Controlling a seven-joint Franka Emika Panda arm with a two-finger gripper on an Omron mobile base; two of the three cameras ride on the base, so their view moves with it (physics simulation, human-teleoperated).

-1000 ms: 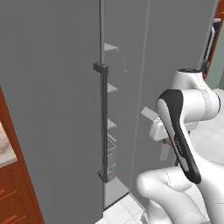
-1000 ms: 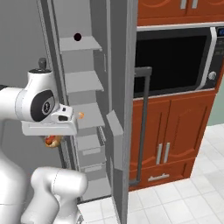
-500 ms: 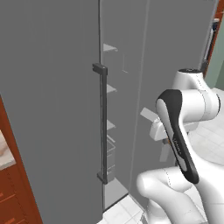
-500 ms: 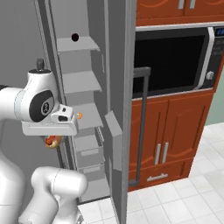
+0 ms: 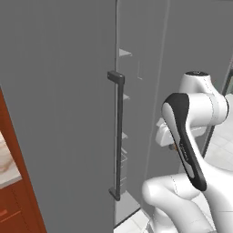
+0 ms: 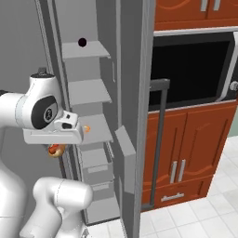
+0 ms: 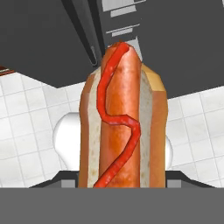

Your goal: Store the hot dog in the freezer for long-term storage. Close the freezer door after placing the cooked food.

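Note:
My gripper [image 7: 122, 180] is shut on the hot dog [image 7: 122, 127], a tan bun with an orange-red sausage and a red zigzag of sauce, which stands up between the jaws. In the right base view the hot dog [image 6: 56, 150] hangs under my hand, just left of the open freezer [image 6: 88, 92], level with its lower white shelves and outside them. The freezer door [image 6: 139, 93] stands wide open, edge-on to the right of the compartment, its long dark handle [image 6: 158, 139] facing the oven.
A dark built-in oven [image 6: 190, 69] and red-brown cabinet doors [image 6: 186, 139] lie right of the open door. The wider grey fridge door [image 5: 59, 113] with its dark handle [image 5: 119, 136] is shut on the left. Pale floor tiles [image 7: 26, 109] lie below my hand.
The whole scene has slid slightly right in both base views, so the base has moved. The hot dog stays in the grip and the freezer door stays open.

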